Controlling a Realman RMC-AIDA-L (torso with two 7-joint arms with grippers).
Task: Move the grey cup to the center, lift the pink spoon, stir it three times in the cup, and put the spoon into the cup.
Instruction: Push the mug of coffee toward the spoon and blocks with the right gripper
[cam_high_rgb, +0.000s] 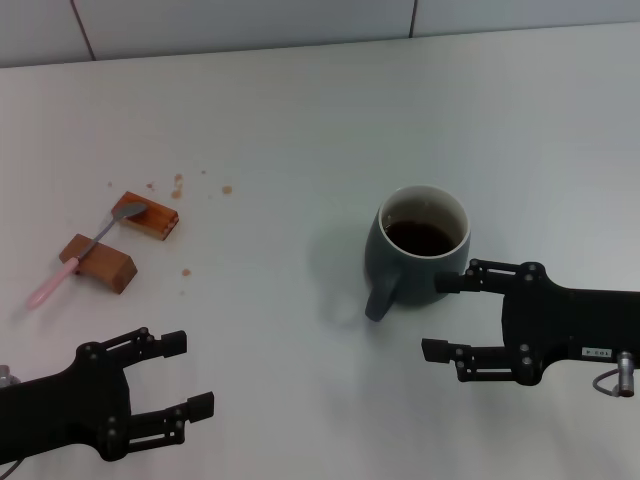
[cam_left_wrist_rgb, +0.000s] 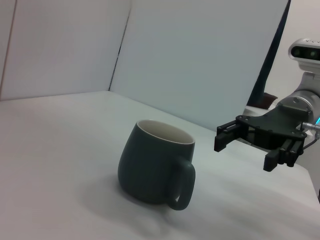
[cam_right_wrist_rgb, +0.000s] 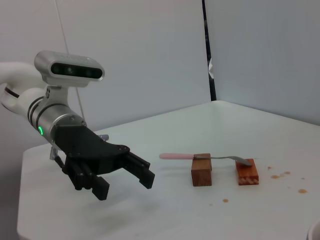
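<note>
At the lower right of the head view, the right gripper (cam_high_rgb: 447, 318) stands wide open, farther than the left gripper (cam_high_rgb: 190, 372), also open. The grey cup (cam_high_rgb: 420, 254) sits just beyond its upper finger, right of centre.

Head view: high, facing forward-down over white tabletop (cam_high_rgb: 300, 120). Left wrist view: low, faces right black gripper (cam_left_wrist_rgb: 250, 145). Right wrist view: low, faces left black gripper (cam_right_wrist_rgb: 125, 175). All share tabletop.
</note>
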